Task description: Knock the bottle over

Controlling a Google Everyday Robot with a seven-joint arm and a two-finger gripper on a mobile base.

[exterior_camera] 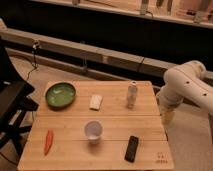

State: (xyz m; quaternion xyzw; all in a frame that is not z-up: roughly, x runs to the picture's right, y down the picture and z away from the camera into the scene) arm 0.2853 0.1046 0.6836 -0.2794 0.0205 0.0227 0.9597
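A small clear bottle (131, 95) with a pale cap stands upright on the wooden table (115, 127), near its far right corner. My white arm (187, 82) reaches in from the right. Its gripper (167, 116) hangs pointing down just off the table's right edge, to the right of the bottle and a little nearer to the camera. A gap lies between the gripper and the bottle, and it holds nothing that I can see.
On the table are a green bowl (60, 94) at the far left, a white packet (95, 102), a white cup (93, 131), an orange-red carrot-like item (48, 141) and a black device (132, 148). A dark chair (11, 107) stands at the left.
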